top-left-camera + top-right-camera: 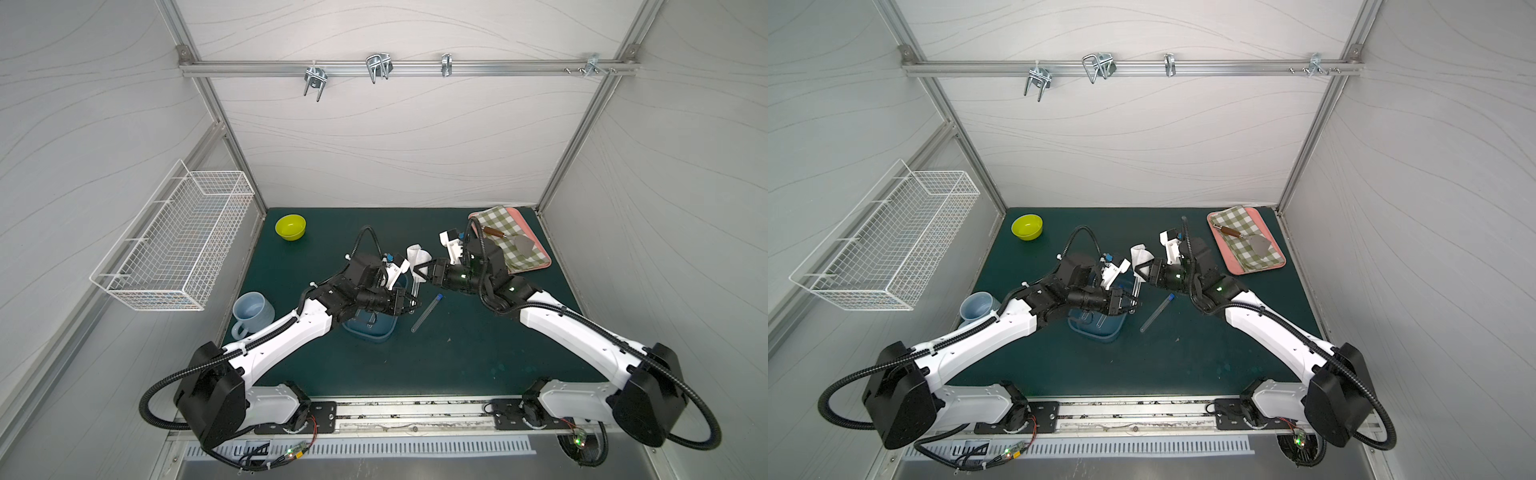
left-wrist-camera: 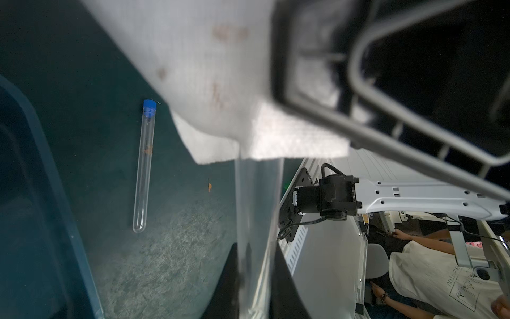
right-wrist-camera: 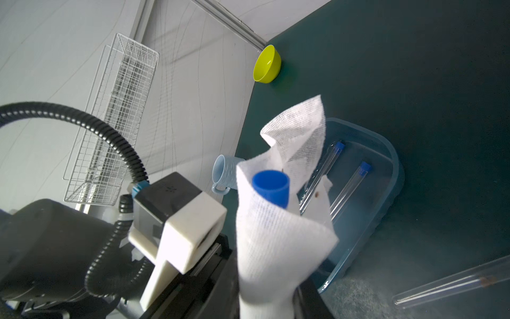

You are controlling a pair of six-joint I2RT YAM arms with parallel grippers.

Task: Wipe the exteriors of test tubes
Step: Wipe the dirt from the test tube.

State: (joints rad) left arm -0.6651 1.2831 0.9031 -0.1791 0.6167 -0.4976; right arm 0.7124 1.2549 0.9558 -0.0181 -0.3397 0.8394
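Left pincer [image 1: 411,300] clamped on rounded end of held tube [image 2: 258,210]; right pincer [image 1: 417,274] pinches cloth [image 3: 276,248] round its cap end. Loose tube [image 1: 427,313] on tabletop [image 1: 457,353] just beside; two tubes [image 3: 349,190] in tray [image 3: 380,171].

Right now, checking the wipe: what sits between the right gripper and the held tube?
The white cloth, wrapped around the held tube; the right wrist view shows it.
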